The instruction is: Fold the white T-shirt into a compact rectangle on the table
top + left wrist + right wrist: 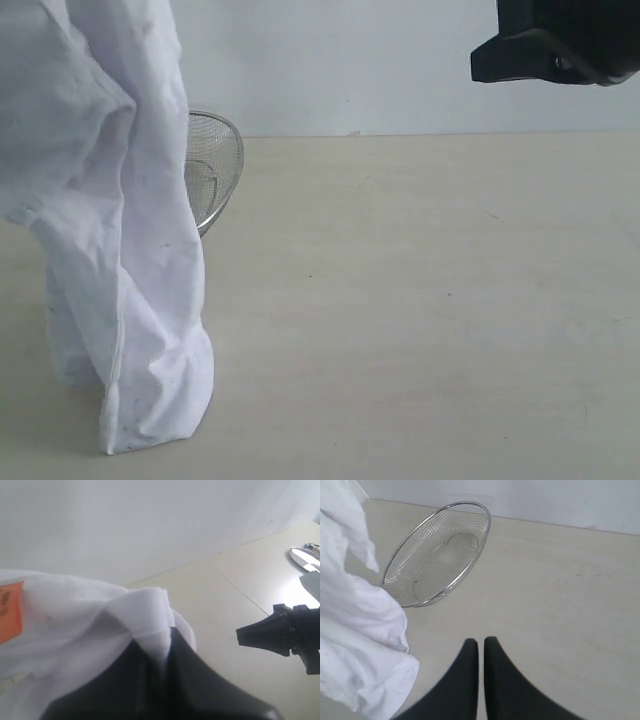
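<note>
One pinch by our left claw [162, 645] holds the white T-shirt [120, 250] dangling, right claw [481, 642] pressed together empty, so we risk it bunching on the worktop [420, 320].

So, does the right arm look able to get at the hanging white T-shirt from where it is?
Probably yes. The right claw is shut and empty, and only bare table lies between it and the white T-shirt; the mesh bowl sits behind the cloth. It would have to open first.

T-shirt [120, 250] hangs at left, lower end on the surface [420, 330]; bowl [216, 168] behind it, farther back.
</note>
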{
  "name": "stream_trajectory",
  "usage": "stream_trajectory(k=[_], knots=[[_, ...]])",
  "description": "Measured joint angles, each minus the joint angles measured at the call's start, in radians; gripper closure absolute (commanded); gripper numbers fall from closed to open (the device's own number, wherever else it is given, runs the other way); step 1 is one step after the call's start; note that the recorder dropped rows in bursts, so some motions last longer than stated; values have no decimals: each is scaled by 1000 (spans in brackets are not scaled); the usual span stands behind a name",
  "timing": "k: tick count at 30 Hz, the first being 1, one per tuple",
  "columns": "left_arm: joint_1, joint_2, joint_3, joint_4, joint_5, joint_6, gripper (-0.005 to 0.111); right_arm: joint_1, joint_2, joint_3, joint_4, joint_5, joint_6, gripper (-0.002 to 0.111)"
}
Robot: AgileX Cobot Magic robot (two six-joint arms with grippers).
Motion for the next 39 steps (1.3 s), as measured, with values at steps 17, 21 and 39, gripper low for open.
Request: stream_trajectory(k=[17, 21, 39], knots=[[-223, 172, 118, -68, -85, 106, 102, 0, -2, 0, -3, 12, -7, 108], [-223, 213, 118, -68, -57, 138, 102, 0, -2, 0, -34, 12, -7, 108], [-314, 435, 118, -94, -35, 205, 102, 0, 143, 77, 27, -97, -5, 108]])
